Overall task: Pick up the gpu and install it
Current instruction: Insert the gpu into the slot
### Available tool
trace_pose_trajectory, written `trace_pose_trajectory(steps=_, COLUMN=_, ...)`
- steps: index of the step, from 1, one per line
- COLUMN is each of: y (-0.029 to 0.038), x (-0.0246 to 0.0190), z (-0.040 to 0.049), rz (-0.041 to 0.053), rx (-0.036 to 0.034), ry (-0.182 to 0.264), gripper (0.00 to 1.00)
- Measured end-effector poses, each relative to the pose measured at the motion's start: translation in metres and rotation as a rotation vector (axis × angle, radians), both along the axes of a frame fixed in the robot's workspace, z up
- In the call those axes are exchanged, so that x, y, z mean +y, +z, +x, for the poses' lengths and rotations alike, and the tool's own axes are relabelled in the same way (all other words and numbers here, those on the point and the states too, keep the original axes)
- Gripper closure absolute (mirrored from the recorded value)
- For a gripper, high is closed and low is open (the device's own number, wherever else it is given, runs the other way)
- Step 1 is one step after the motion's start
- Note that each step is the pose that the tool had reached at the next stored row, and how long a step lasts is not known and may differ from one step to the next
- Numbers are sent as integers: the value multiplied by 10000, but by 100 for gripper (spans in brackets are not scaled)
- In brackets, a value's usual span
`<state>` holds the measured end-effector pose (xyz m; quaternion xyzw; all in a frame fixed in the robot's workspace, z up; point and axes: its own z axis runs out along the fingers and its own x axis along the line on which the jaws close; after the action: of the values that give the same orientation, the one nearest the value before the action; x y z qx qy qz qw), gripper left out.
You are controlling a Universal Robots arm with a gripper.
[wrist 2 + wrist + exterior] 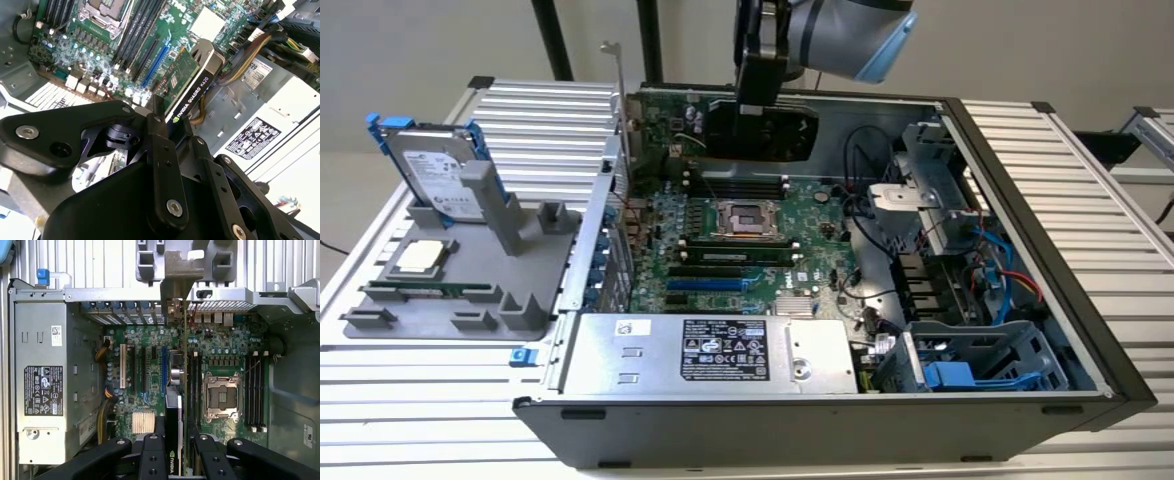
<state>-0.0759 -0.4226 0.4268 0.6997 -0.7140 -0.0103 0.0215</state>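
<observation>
The end effector is pinching the gpu by its upper edge, fingers pressed against both faces. The card is hanging edge-down above the motherboard inside the open computer case, at the far side in the exterior view. Judgement: the card is a light, stiff board, but fragile at components and edge contacts; a grip on the cooler block and board edge suits it. The arm is reaching down from above, wrist near vertical, with the silver bracket facing the case's rear slots.
</observation>
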Motion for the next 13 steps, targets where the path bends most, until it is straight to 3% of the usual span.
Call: trace_pose_trajectory(steps=13, y=-36, x=0, z=0, rz=-21, rx=0, ry=0, gripper=100)
